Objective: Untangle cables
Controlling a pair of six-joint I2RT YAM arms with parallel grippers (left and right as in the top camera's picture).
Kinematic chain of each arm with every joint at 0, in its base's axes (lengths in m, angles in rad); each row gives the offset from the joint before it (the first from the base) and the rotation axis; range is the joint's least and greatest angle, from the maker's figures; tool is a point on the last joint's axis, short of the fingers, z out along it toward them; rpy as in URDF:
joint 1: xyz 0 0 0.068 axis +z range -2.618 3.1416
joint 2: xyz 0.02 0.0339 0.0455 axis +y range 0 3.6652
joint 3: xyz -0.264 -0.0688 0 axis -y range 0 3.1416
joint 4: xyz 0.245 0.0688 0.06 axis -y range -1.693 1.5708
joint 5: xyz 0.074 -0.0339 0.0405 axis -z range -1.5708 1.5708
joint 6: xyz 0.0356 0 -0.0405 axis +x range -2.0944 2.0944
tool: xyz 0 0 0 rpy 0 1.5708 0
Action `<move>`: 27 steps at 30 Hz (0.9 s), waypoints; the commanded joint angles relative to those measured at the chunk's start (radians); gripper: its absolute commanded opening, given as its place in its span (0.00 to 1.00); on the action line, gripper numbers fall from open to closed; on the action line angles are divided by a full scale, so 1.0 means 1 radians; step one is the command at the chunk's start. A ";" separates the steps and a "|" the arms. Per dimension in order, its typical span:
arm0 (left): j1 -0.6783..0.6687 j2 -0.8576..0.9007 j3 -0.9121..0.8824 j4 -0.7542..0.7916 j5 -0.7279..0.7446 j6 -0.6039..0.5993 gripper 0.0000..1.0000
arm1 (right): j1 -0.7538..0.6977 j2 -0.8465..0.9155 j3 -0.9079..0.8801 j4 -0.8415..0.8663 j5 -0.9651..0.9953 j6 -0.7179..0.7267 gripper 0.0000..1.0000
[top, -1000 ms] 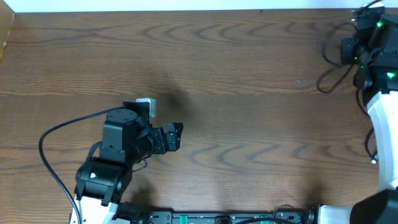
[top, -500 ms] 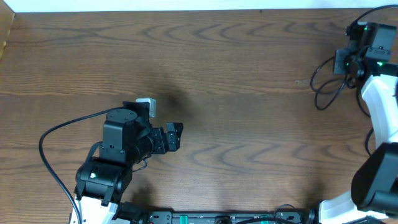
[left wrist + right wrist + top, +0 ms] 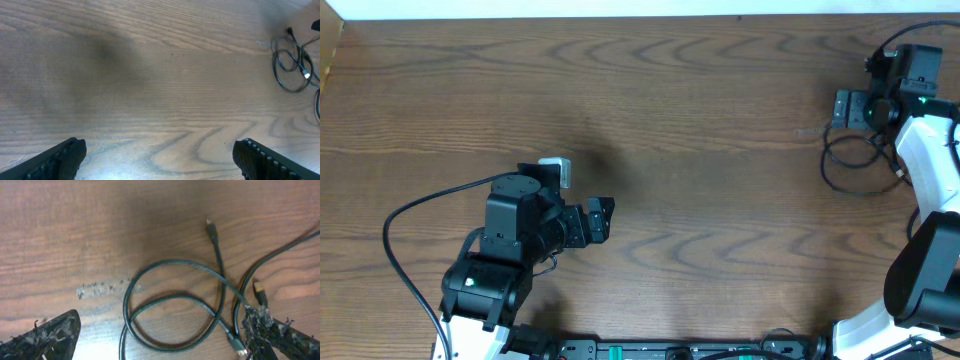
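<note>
The cables (image 3: 855,165) are thin black cords lying in loose overlapping loops on the wooden table at the far right. In the right wrist view the cables (image 3: 175,305) form a loop crossed by another strand, with small plugs (image 3: 211,228) at the ends. My right gripper (image 3: 840,108) hovers just above them, open, and nothing is between its fingers (image 3: 55,335); the loop lies on the table under my right gripper (image 3: 160,340). My left gripper (image 3: 608,220) is open and empty at the lower left, far from the cords. From the left wrist the cables (image 3: 292,65) show at the far right, beyond my left gripper (image 3: 162,160).
The left arm's thick black cable (image 3: 410,215) curves over the table at the left. The table's back edge (image 3: 620,18) meets a white strip. The right arm's white body (image 3: 930,180) runs along the right edge beside the cords.
My right gripper has opened and let go of the cables, which dropped from hanging under it into loops on the table. It also moved down toward the table. The left arm stayed still.
</note>
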 commanded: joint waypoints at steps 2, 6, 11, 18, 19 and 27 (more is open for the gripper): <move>0.004 0.000 0.007 -0.003 0.012 0.018 0.98 | -0.002 0.001 0.009 -0.047 -0.006 0.014 0.99; 0.004 0.000 0.007 -0.003 0.012 0.018 0.98 | -0.002 0.001 0.009 -0.097 -0.007 0.014 0.99; 0.004 0.000 0.007 -0.003 0.012 0.017 0.98 | 0.000 0.001 0.009 -0.138 -0.091 0.007 0.99; 0.004 0.000 0.007 -0.003 0.012 0.017 0.98 | 0.013 0.000 0.009 -0.288 -0.232 0.008 0.99; 0.004 0.000 0.007 -0.003 0.012 0.017 0.98 | 0.015 0.000 0.009 -0.311 -0.236 0.008 0.99; 0.004 0.000 0.007 -0.003 0.012 0.017 0.98 | 0.043 0.001 0.009 -0.468 -0.235 0.011 0.99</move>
